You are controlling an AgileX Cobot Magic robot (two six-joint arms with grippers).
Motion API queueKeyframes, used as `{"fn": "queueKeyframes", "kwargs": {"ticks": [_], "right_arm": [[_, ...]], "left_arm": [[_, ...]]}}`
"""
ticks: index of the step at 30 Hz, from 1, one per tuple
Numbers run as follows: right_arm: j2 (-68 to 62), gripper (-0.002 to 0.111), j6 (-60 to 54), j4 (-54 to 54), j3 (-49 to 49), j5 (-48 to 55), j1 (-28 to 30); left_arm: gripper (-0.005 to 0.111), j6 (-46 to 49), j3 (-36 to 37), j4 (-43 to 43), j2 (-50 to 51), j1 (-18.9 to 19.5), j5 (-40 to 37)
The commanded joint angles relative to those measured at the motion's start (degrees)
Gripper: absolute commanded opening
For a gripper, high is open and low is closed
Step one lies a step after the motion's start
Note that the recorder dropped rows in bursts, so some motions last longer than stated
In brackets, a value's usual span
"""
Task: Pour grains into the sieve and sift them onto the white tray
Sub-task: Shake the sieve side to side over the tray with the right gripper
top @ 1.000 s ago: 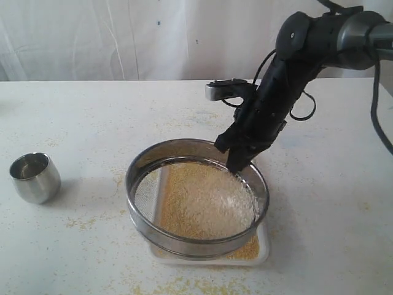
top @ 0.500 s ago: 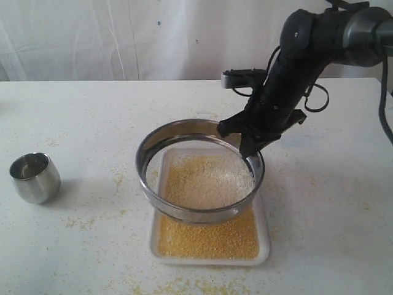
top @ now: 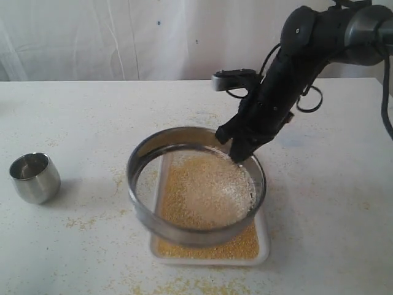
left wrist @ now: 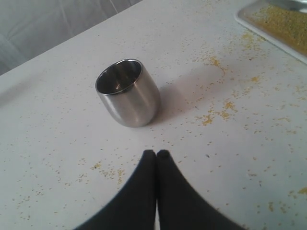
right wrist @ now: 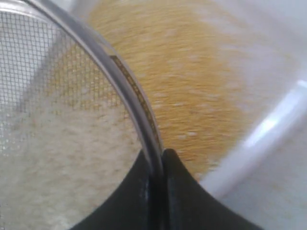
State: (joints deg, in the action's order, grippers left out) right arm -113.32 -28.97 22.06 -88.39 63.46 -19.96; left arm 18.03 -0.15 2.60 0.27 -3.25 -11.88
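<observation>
Since sifting only works with the mesh lifted free, I have my right gripper (top: 241,155) clamped on the thin steel rim of the sieve (top: 184,230), one finger inside the ring and one outside, on the side nearest that arm. Gripped at one edge like this, the sieve appears to hang just over the white tray (top: 265,246), its far side overhanging the tray's edge a little, so I judge some fines could miss and land on the table (top: 73,110). Pale grains (top: 212,187) lie heaped on the mesh, while a yellower layer covers the tray below, which tells me the sifting is well along. My left gripper (left wrist: 156,154) is closed on nothing, parked just beside the small steel cup (left wrist: 128,93), which stands upright and looks empty, well apart from the tray.
</observation>
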Motion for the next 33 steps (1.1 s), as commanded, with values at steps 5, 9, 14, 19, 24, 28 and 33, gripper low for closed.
{"fn": "queueKeyframes", "kwargs": {"ticks": [5, 9, 14, 19, 24, 28, 33], "right_arm": [[1.52, 0.000, 19.20, -8.78, -0.14, -3.71, -1.16], [1.29, 0.000, -6.34, 0.81, -0.14, 4.64, -1.60], [1.29, 0.000, -7.71, 0.74, -0.14, 6.51, -2.29], [1.29, 0.000, 8.51, -7.60, -0.14, 1.93, -2.93], [1.47, 0.000, 23.01, -16.33, -0.14, -4.34, -3.11], [1.34, 0.000, -8.11, 1.19, -0.14, 4.44, -3.55], [1.34, 0.000, 22.58, -13.93, -0.14, -4.00, -3.57]], "left_arm": [[0.001, -0.05, 0.15, 0.34, -0.27, -0.25, -0.07], [0.001, -0.05, 0.15, 0.34, -0.27, -0.25, -0.07], [0.001, -0.05, 0.15, 0.34, -0.27, -0.25, -0.07], [0.001, -0.05, 0.15, 0.34, -0.27, -0.25, -0.07], [0.001, -0.05, 0.15, 0.34, -0.27, -0.25, -0.07], [0.001, -0.05, 0.15, 0.34, -0.27, -0.25, -0.07], [0.001, -0.05, 0.15, 0.34, -0.27, -0.25, -0.07]]}}
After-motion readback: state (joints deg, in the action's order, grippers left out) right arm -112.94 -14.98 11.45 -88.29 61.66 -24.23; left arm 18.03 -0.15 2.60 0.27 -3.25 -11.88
